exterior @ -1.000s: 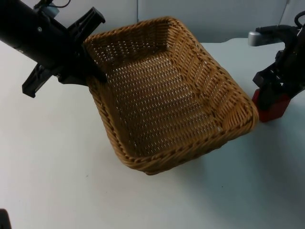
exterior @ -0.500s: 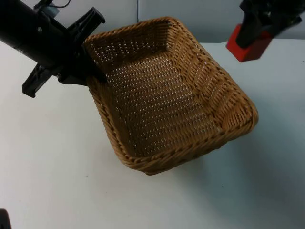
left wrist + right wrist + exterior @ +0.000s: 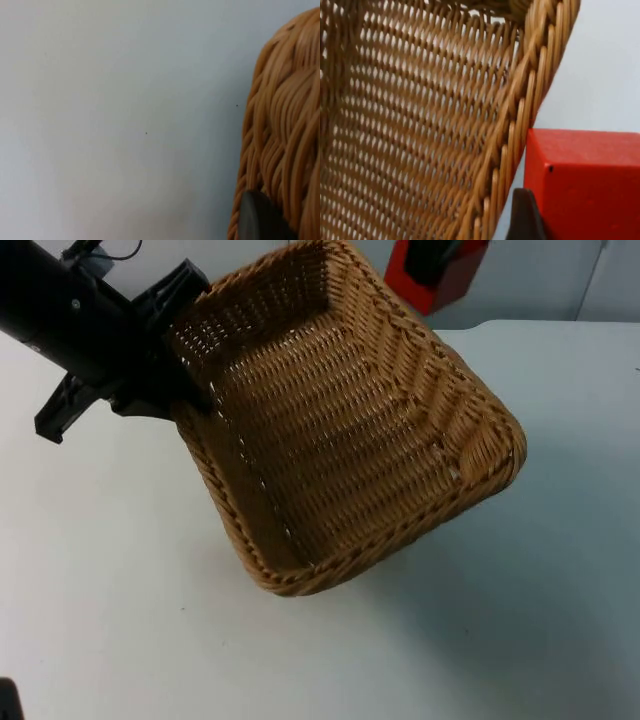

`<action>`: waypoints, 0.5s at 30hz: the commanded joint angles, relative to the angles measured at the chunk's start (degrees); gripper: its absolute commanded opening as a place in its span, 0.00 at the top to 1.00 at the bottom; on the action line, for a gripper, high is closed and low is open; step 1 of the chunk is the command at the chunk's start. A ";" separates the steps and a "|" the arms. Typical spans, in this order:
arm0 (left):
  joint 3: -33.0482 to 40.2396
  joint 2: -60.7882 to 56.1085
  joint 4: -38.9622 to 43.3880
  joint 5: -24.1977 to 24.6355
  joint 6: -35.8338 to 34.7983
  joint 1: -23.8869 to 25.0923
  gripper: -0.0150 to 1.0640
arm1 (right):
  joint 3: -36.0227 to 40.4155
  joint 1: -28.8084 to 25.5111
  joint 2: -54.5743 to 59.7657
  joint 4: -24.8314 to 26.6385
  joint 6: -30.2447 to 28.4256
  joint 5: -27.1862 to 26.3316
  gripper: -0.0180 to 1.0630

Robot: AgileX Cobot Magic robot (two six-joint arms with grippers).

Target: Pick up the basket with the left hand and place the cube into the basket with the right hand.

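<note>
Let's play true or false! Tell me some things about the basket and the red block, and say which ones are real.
1. The left gripper holds the wicker basket by its rim. True.
2. The red cube already lies inside the basket. False: it is in the right gripper, beyond the basket's far rim.
3. The basket has nothing inside it. True.
4. The basket is made of blue plastic. False: it is tan woven wicker.
5. The right gripper is open and holds nothing. False: it is shut on the red cube.
</note>
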 commanded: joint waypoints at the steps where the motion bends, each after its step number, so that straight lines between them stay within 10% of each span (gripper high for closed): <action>1: -0.65 -0.76 -3.01 1.98 0.13 -0.69 0.99 | -1.77 2.12 -0.75 3.62 1.32 -0.37 0.99; 15: -0.65 -0.76 -3.01 1.82 0.13 -0.69 0.99 | -1.89 1.89 -1.03 3.34 3.09 -0.37 0.99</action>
